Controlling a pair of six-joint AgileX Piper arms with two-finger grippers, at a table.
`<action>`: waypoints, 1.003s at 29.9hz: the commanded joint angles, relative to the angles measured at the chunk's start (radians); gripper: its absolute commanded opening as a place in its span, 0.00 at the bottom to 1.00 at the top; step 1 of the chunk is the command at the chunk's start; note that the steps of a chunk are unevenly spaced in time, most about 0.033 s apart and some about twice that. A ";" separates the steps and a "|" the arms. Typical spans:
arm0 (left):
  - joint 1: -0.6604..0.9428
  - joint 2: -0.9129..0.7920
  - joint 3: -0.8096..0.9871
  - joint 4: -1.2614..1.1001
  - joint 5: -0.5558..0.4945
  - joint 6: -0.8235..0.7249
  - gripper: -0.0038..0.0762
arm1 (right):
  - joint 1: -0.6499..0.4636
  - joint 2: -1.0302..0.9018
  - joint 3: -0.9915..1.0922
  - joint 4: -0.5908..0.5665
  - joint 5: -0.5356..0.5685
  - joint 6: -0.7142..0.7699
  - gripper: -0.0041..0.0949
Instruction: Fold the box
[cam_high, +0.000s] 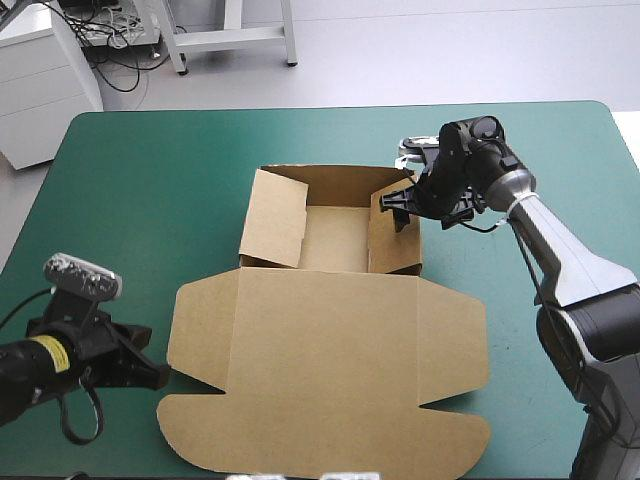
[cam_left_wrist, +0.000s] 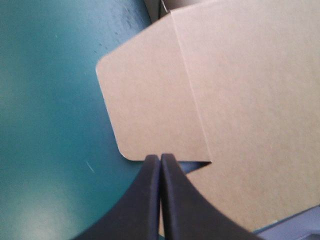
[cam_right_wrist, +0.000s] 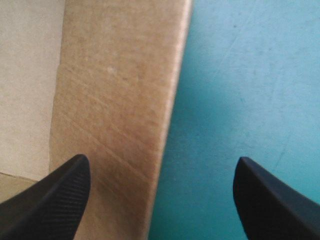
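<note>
High view: brown box (cam_high: 330, 390) mid-table (cam_high: 150, 170); tray at far end, lid flat toward me.
R gripper (cam_high: 397, 206): my fingers spread, astride tray's right wall.
L gripper (cam_high: 162, 378): clenched, tip at lid's left flap.
Step tip: I'd push wall in squarely, w/ crease straight.
Count: 1 box, 2 grippers.

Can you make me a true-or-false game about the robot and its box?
1. The lid of the box lies flat on the table. True.
2. The right gripper is shut. False: it is open, with one finger on each side of the box's right wall.
3. The left gripper is shut. True.
4. The box is white. False: it is brown.
</note>
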 joint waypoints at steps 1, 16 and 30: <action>-0.005 -0.075 0.066 -0.053 0.041 -0.013 0.01 | -0.004 -0.016 -0.032 0.044 -0.032 -0.020 0.71; -0.005 -0.188 0.141 -0.058 0.041 -0.058 0.01 | -0.004 0.015 -0.032 0.041 -0.069 -0.036 0.02; -0.005 -0.188 0.141 -0.052 0.041 -0.062 0.01 | -0.040 0.013 -0.147 -0.041 -0.033 -0.145 0.02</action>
